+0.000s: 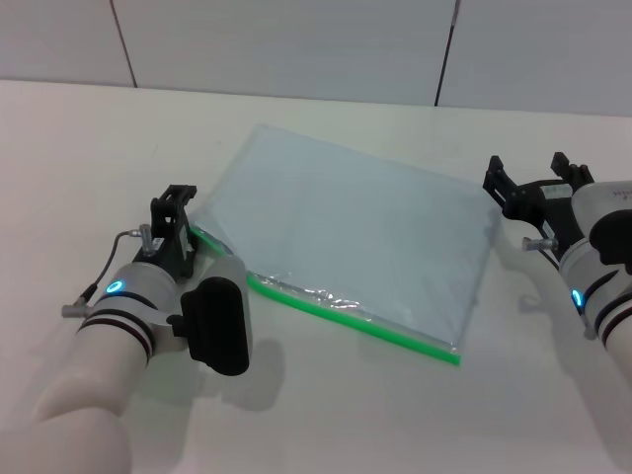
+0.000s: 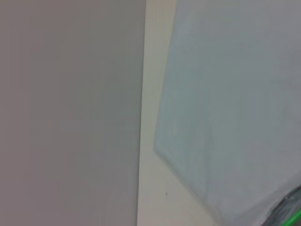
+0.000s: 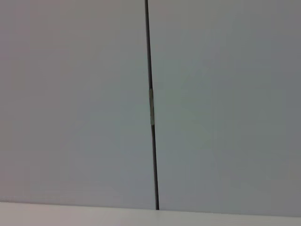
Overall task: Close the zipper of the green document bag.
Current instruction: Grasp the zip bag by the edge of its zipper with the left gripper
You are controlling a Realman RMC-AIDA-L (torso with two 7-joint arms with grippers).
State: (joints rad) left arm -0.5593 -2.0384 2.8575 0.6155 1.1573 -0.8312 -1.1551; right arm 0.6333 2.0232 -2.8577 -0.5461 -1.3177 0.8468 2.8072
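The green document bag (image 1: pixel 355 232) lies flat on the table, a pale blue-grey pouch set at a slant. Its zipper (image 1: pixel 348 316) is the bright green strip along the long edge nearest me; I cannot make out the slider tab. My left gripper (image 1: pixel 176 212) sits low at the left end of that green strip, close against the bag's corner. The left wrist view shows the bag (image 2: pixel 230 117) and a bit of the green zipper (image 2: pixel 295 217). My right gripper (image 1: pixel 533 188) stands open just off the bag's right corner, holding nothing. The right wrist view shows no bag.
A cream table (image 1: pixel 89 158) carries the bag. A grey panelled wall (image 1: pixel 296 39) runs along the far edge, and its dark seam (image 3: pixel 151 108) runs down the middle of the right wrist view. Bare tabletop lies in front of the bag (image 1: pixel 395 415).
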